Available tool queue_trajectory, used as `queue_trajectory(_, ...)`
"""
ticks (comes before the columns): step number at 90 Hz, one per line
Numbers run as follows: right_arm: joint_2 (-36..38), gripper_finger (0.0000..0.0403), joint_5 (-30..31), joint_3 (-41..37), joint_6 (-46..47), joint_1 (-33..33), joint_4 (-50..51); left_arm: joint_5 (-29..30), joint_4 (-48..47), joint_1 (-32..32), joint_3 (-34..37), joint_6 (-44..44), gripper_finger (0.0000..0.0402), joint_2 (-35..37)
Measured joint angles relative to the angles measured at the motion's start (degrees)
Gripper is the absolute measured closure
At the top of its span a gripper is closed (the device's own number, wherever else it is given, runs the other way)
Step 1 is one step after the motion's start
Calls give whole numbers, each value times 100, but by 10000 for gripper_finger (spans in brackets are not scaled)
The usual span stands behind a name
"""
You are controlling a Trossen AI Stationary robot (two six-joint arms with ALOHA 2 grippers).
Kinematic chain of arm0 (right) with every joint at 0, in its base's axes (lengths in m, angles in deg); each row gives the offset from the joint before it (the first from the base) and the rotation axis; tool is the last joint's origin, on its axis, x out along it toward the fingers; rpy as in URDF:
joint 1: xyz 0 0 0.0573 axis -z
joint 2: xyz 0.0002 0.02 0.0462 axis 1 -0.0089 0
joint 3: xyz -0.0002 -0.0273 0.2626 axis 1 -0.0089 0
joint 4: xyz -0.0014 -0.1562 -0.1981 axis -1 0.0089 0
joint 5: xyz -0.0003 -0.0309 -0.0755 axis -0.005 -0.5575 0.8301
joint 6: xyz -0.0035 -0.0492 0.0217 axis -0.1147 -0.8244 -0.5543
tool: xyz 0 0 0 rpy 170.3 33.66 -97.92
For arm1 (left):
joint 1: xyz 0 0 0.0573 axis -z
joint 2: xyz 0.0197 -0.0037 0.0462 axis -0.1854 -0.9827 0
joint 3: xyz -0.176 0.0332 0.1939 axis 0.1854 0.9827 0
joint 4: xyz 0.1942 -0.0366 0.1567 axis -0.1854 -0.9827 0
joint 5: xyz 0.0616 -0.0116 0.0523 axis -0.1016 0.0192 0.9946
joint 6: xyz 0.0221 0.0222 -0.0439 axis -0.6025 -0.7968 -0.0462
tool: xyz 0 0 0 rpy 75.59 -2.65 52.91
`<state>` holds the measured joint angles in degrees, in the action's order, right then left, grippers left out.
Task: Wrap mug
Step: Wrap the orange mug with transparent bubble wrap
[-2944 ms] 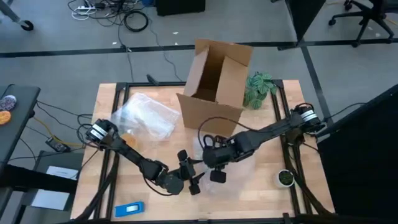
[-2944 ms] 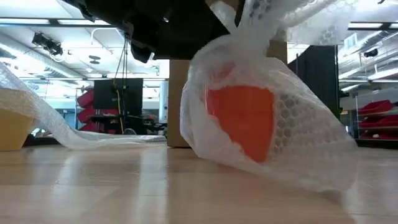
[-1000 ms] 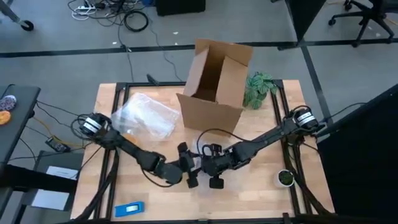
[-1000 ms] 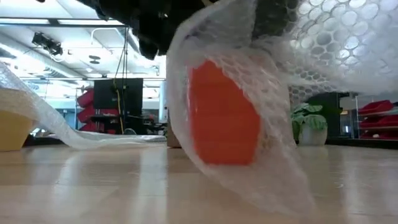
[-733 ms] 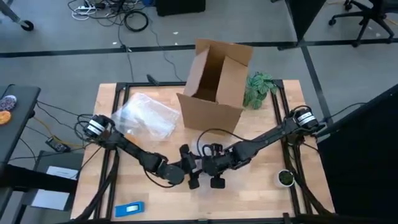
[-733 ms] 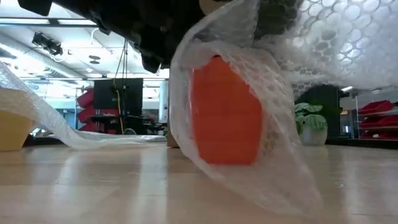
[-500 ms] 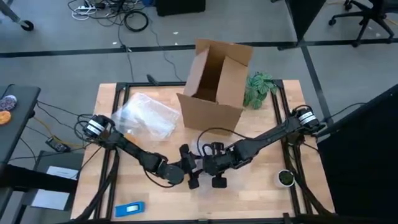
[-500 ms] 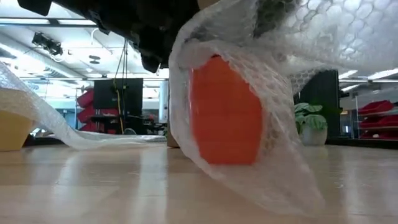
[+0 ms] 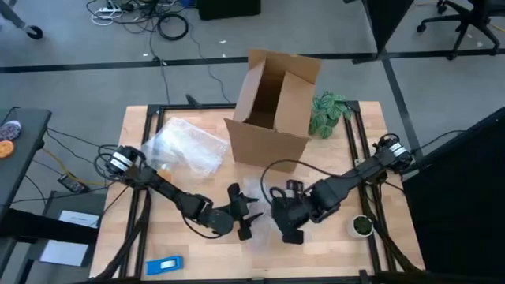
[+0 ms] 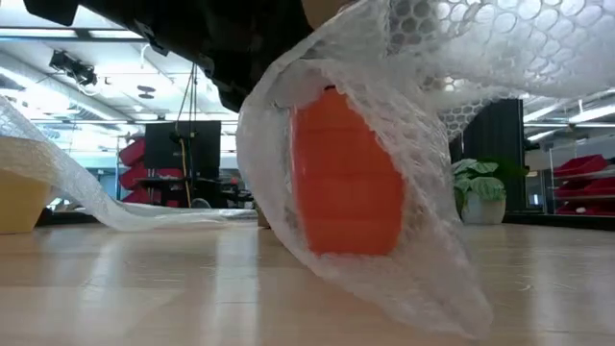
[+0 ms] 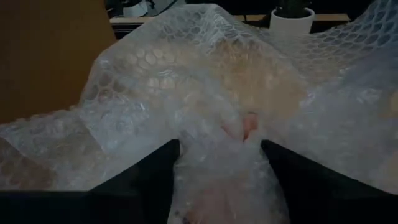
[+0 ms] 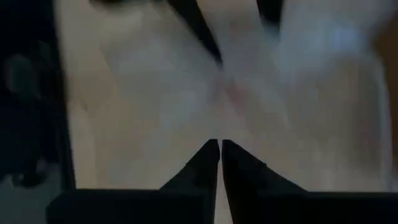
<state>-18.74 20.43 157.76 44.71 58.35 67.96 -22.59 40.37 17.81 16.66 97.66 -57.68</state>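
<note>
Orange mug [image 10: 348,173] upright on the wooden tabletop [image 9: 331,244], near the front middle, draped on all sides in clear bubble wrap [image 10: 423,125] that trails down to the wood on the side toward the plant. Left end effector [image 9: 245,214] low over the tabletop front, just beside the wrapped bundle, fingers [image 11: 143,180] spread wide with the wrap bunched between them and a faint pink-orange patch of the mug [image 11: 245,127] showing through the plastic. Right end effector [image 9: 290,230] just to the right of the left one, near the front edge, fingertips [image 12: 219,163] pressed together with only a hair of a gap; cannot tell whether a fold of wrap is caught between them, since the right wrist view is blurred. Cardboard box [image 9: 272,106] open at the back middle of the tabletop, one flap raised, well apart from the mug. Second heap of bubble wrap [image 9: 185,146] lying loose at the back left, beside the box. Leafy green plant [image 9: 327,112] at the back right, touching or just beside the box wall; also visible in the low view in a white pot [image 10: 483,211] behind the bundle. Small dark green round object with a white rim [image 9: 361,226] near the right edge. Blue item [image 9: 165,265] at the front left edge of the tabletop.
</note>
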Motion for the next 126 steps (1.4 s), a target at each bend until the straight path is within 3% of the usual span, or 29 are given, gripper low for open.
queue_trajectory(14, 4, 403, 207, -333, 987, -316, 918, 24, 138, 2, -5, -139, 193, -10)
queue_trajectory(27, 6, 403, 401, -1011, 1359, -514, 780, 18, 98, 2, -84, -175, 193, -11)
queue_trajectory(45, -1, 403, 1173, -1876, 1053, -458, -750, 22, 49, -2, -108, -170, 193, -13)
queue_trajectory(66, -1, 403, 1678, -1788, -561, -167, -2645, 191, 20, -35, -110, -148, 193, -13)
queue_trajectory(87, -10, 403, 1448, -1756, -1805, 184, -3936, 151, -58, -72, -116, 50, 180, -11)
queue_trajectory(109, -8, 403, 879, -2233, -1777, 564, -4487, -139, -670, -84, -114, 322, 129, 270)
queue_trajectory(126, -6, 403, 431, -2509, -1771, 724, -4941, -219, -1340, 38, -94, -190, 103, 875)
